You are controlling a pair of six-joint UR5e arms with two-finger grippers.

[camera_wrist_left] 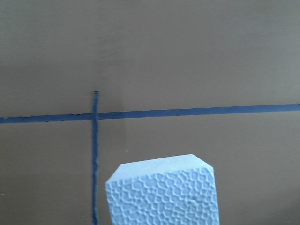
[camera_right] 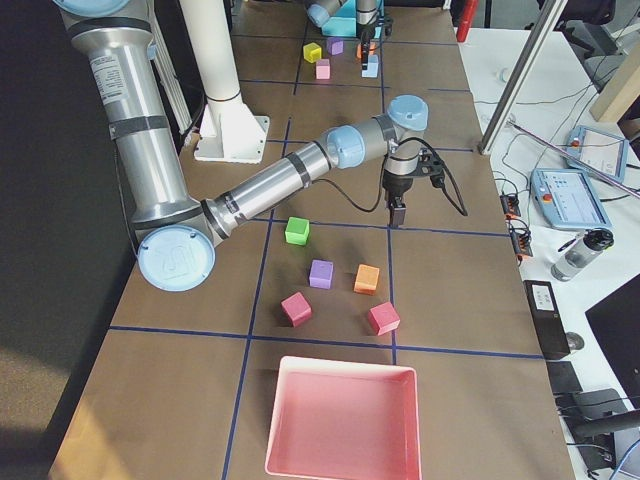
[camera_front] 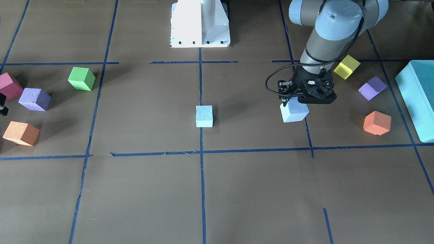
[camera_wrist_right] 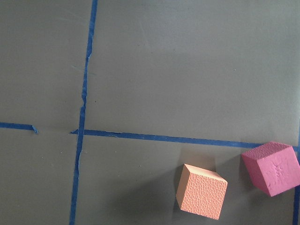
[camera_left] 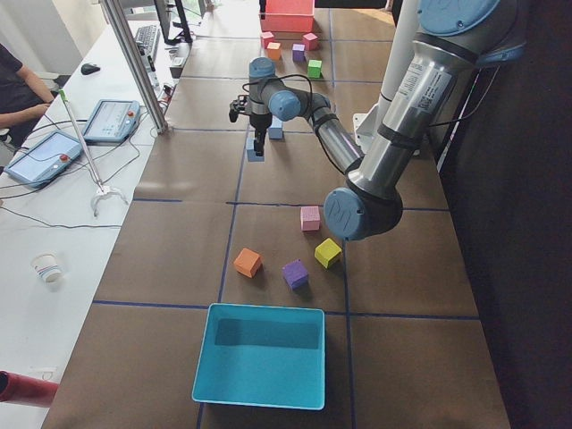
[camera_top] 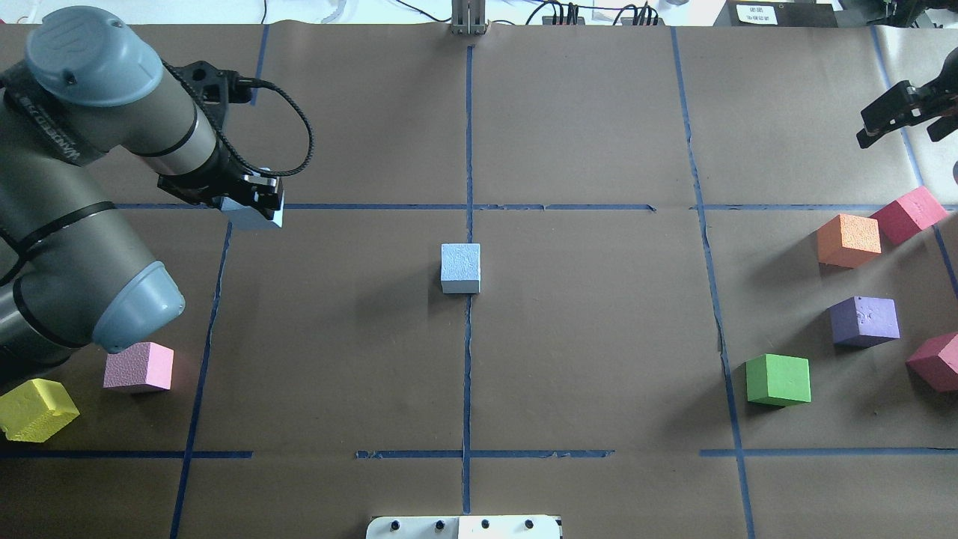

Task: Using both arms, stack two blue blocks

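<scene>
grainy blue block (camera_wrist_left: 164, 192) sits pinched in the left tool (camera_front: 293, 101). second blue block (camera_top: 460, 268) rests on the counter (camera_top: 584, 337), well apart from that tool, toward the right tool (camera_top: 894, 120), which is open.

Brown paper-covered table (camera_top: 599, 112), blue tape grid (camera_top: 469, 150); white side bench (camera_left: 36, 223) with possibly tablets (camera_left: 45, 156).
</scene>
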